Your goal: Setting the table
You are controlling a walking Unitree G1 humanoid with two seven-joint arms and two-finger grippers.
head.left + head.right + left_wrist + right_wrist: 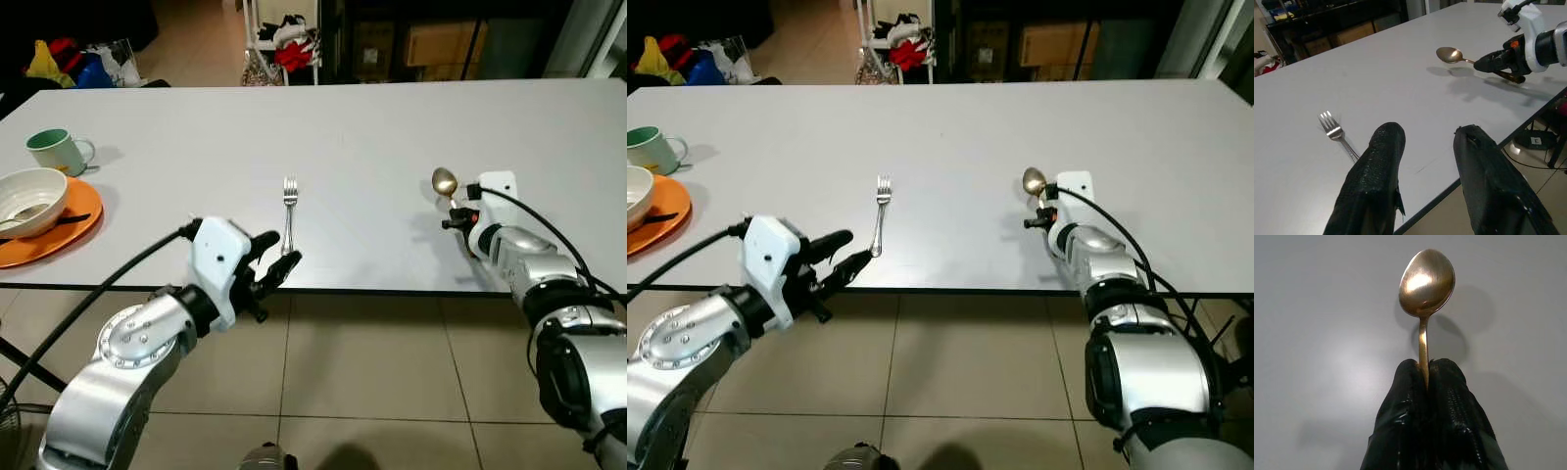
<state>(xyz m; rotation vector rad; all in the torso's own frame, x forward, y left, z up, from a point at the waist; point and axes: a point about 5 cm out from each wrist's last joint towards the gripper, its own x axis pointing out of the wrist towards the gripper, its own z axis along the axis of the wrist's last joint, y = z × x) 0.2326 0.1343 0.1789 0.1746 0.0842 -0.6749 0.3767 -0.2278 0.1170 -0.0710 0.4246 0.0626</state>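
A silver fork (289, 210) lies on the white table (353, 137), tines pointing away, near the front edge; it also lies in the left wrist view (1338, 136). My left gripper (272, 264) is open just at the table's front edge, right behind the fork's handle end. My right gripper (457, 220) is shut on the handle of a gold spoon (445, 183), held a little above the table with its bowl forward (1426, 283). The spoon's shadow falls on the table beneath it.
At the far left stand an orange plate (69, 227) carrying a white bowl (31, 200) with a black utensil, and a green mug (57, 151). Beyond the table are a rack with red cloth (289, 49) and dark shelving.
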